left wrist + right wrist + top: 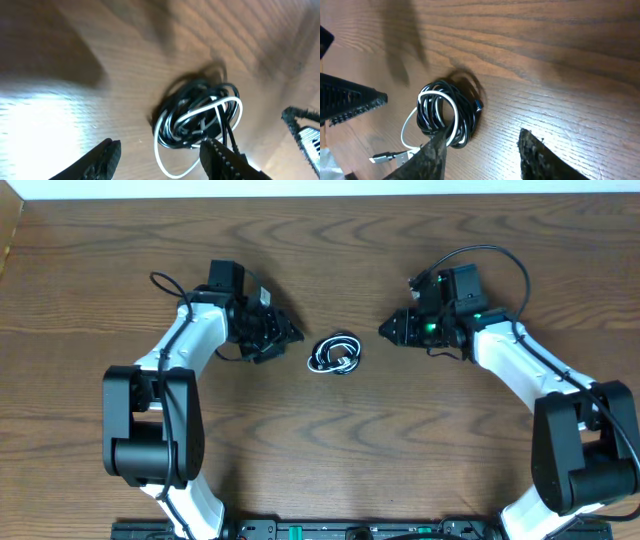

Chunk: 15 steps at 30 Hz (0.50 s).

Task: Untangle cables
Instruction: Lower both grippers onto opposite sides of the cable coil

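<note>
The cables [336,354] lie as one small coiled bundle of black and white cord in the middle of the table. My left gripper [297,335] sits just left of it, and my right gripper [384,330] just right of it, both apart from the bundle. In the left wrist view the cables [200,117] lie ahead of the open left gripper [160,147], and a white loop reaches into the gap. In the right wrist view the cables [447,112] lie by the left finger of the open right gripper [481,136], which holds nothing. A silver plug [387,158] sticks out of the bundle.
The wooden table [330,450] spreads all round the bundle. Both arm bases stand at the front corners. The other arm's gripper tip shows at the edge of each wrist view.
</note>
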Each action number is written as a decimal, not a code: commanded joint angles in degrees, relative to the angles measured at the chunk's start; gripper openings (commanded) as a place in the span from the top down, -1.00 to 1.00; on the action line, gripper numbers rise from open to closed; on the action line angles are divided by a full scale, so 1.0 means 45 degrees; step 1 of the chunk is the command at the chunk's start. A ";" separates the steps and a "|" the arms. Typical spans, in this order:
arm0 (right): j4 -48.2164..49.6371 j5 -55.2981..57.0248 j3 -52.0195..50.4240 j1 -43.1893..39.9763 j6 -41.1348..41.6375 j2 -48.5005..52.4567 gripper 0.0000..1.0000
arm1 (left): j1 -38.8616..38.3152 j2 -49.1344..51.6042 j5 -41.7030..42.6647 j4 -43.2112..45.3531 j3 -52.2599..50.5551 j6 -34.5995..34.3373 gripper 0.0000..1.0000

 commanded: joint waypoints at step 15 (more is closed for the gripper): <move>0.0374 0.0942 0.0131 0.1345 -0.0160 -0.0151 0.13 | -0.3245 -0.0015 -0.5275 0.0364 -0.0364 -0.1389 0.15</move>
